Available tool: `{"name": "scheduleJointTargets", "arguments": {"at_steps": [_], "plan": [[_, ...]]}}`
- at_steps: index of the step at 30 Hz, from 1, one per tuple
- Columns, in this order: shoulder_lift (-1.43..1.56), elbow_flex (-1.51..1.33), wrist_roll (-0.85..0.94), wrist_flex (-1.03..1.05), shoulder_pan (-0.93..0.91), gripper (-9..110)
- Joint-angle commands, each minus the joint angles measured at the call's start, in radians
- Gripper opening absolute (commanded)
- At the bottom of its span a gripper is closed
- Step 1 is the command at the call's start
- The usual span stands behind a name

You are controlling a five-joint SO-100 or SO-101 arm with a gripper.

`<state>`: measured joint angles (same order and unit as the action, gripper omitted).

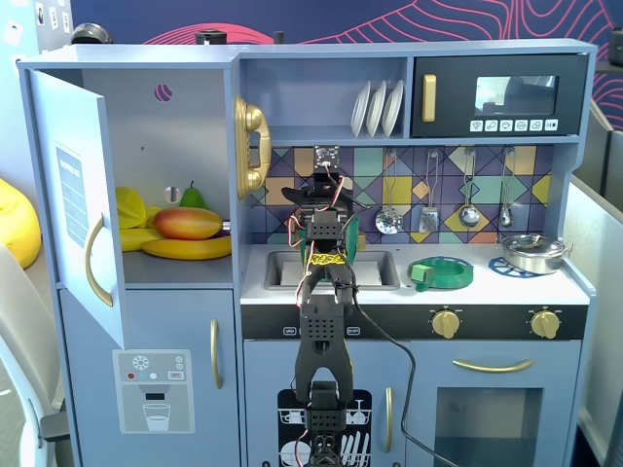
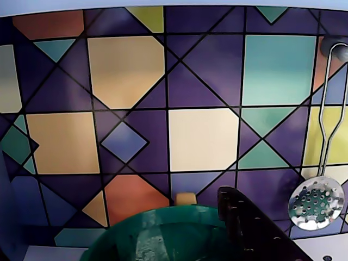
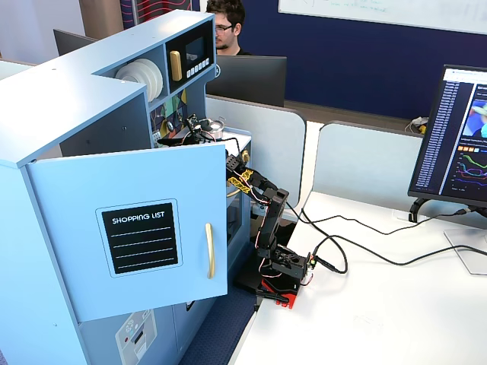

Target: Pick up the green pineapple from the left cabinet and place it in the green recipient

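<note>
- The arm point(image 1: 321, 321) rises in front of the toy kitchen, reaching over the sink point(image 1: 331, 269).
- The gripper point(image 1: 327, 190) hovers by the tiled backsplash; its fingers are open.
- In the wrist view the green recipient point(image 2: 163, 236) sits just below, beside a dark finger point(image 2: 247, 228).
- Far left, the left cabinet point(image 1: 73, 209) stands open, holding a mango point(image 1: 188, 223) and bananas point(image 1: 185, 247); no green pineapple shows.

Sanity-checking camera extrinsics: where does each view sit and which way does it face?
A fixed view: faces the blue-grey toy kitchen head-on; whole black arm from behind.
Wrist view: rides the arm, faces the coloured tile backsplash; dark-green translucent cup and one black finger at bottom.
Another fixed view: from the kitchen's open-door side; arm side-on.
Both fixed views share arm and open door.
</note>
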<state>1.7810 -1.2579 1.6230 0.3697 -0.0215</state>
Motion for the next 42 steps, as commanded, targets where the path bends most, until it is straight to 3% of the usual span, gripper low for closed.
{"name": "scheduleJointTargets", "arguments": {"at_steps": [1, 8, 15, 23, 26, 32, 35, 42], "plan": [[0.15, -0.048, -0.011, -0.002, 0.021, 50], [0.649, -0.598, -0.017, 0.095, 0.051, 47], [1.103, -1.081, -0.015, 0.379, 0.054, 43], [1.341, -1.513, -0.067, 0.514, 0.034, 40], [1.385, -1.605, -0.146, 0.561, 0.04, 39], [1.396, -1.73, -0.126, 0.68, 0.029, 34], [1.396, -1.738, -0.144, 0.819, 0.052, 23], [1.396, -1.74, -0.072, 1.115, 0.094, 12]]}}
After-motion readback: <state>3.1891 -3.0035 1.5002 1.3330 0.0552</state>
